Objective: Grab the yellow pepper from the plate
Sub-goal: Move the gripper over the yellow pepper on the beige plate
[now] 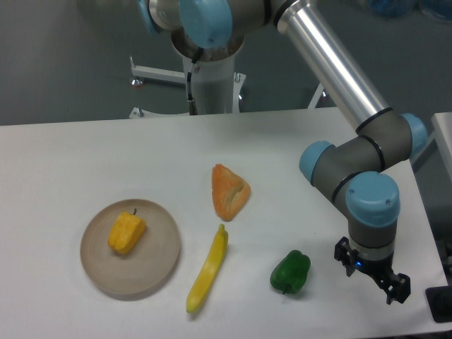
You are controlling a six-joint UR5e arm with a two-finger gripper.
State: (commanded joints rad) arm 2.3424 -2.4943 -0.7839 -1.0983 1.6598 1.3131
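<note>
The pepper [126,232] I want sits on the plate [157,265], a bit toward the plate's far left part, with its little dark stem pointing away from the camera. It is chunky and yellow-orange, and its long way runs from the stem end down toward the near edge of the plate, tipped a little to the left.

My gripper [373,275] is far off from the plate, out past everything else on the right in the camera's view. Between me and the plate lie three other things: a green pepper [290,272], which is the one closest to me, then a long yellow veggie [207,270] just beside the plate, and an orange wedge [229,191] up behind that one. (None of those is mine to take.)

So the pepper lies well apart from me, straight across the table to the left as the camera sees it, and a little farther back.

My arm comes down from high at the top, bends at the gray elbow, and my wrist hangs over the near right part of the table. My gripper points down and sits well above the table top. It holds nothing. I can see dark finger parts at two spots, but I cannot tell if they are apart or together from here.

I think I must stay up as I cross over the green pepper and the long yellow veggie, so I do not bump them on the way to the plate.
</note>
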